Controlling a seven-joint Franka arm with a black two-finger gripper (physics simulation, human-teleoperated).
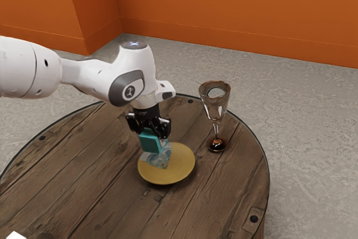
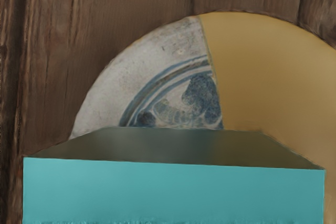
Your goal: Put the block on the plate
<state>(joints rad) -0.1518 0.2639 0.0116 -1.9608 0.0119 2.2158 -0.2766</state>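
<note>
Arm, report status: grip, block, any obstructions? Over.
Gripper shut on teal block. Block at plate, contact unclear. Glass stands beside plate, not touching it; likely out of the way.

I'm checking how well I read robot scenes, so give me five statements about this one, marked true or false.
1. The gripper is shut on the teal block. True.
2. The plate is plain gold all over. False: part of the plate is pale with a blue pattern.
3. The glass lies on its side. False: the glass stands upright on the table.
4. In the wrist view, the block hides part of the plate. True.
5. The walls are green. False: they are orange.
</note>
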